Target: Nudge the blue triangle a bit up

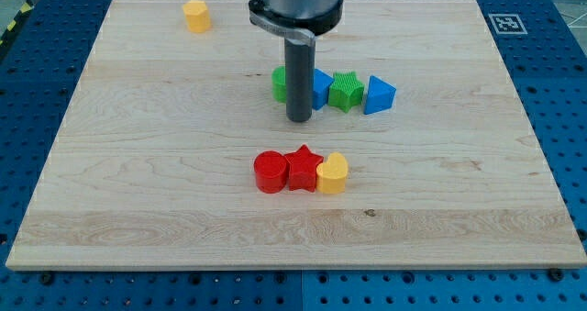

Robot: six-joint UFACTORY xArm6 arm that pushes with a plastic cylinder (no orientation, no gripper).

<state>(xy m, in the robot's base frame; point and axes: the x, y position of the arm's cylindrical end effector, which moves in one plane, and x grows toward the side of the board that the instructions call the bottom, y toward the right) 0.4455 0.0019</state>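
Observation:
The blue triangle [379, 94] lies at the right end of a row of blocks in the upper middle of the wooden board [165, 164]. To its left stand a green star [345, 91], a blue block [320, 88] and a green block [279, 83], both partly hidden behind the rod. My tip [299, 118] rests on the board just below the green block and the blue block, well to the left of the blue triangle and apart from it.
A red cylinder [270, 172], a red star [302, 169] and a yellow heart-like block [333, 173] sit in a row in the lower middle. A yellow block [196, 16] stands near the top left edge.

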